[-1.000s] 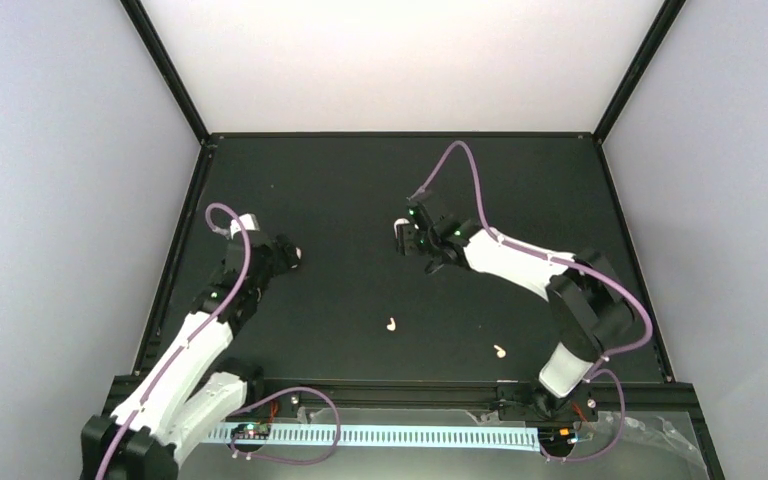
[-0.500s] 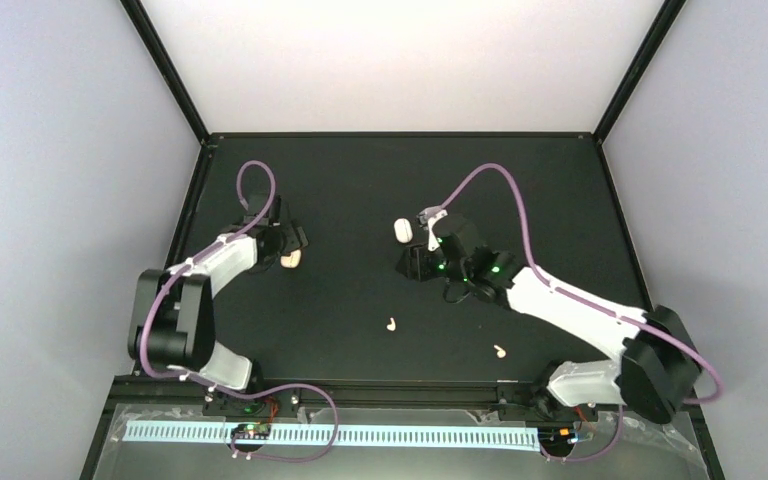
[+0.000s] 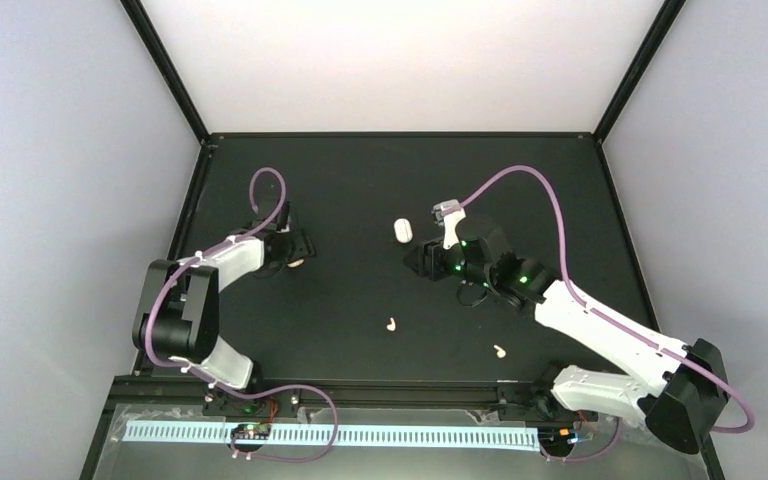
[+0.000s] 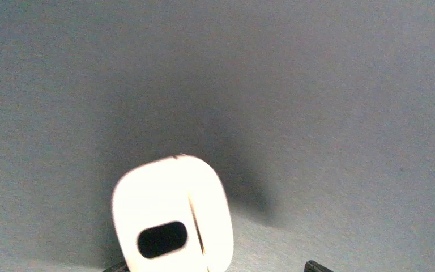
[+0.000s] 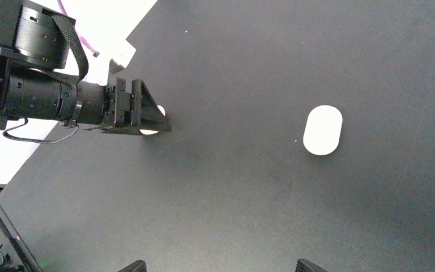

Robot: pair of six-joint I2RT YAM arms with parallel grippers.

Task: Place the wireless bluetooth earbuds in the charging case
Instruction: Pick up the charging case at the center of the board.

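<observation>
Charging case (image 3: 401, 230): lies flat on the dark worktop (image 3: 350, 175), about mid-width, with nothing touching it.

Your right claw (image 5: 222, 264) hangs near the case, on its right and toward you, apart from it. The jaws are spread wide with nothing between them, so it is released.

First earbud (image 3: 390, 324): loose on the worktop, nearer you than the case and roughly in line with it.

Second earbud (image 3: 500, 351): farther right, close to the near edge. Both are well apart from the case and from each other.

Your left claw (image 3: 295, 252) sits low at the worktop's left side, well apart from the case. In its wrist view the fingertips stand wider than the pale rounded lump (image 4: 173, 226) with a dark oval spot. The lump sits against one fingertip and clear of the other, so this claw is released, not clenched.
</observation>
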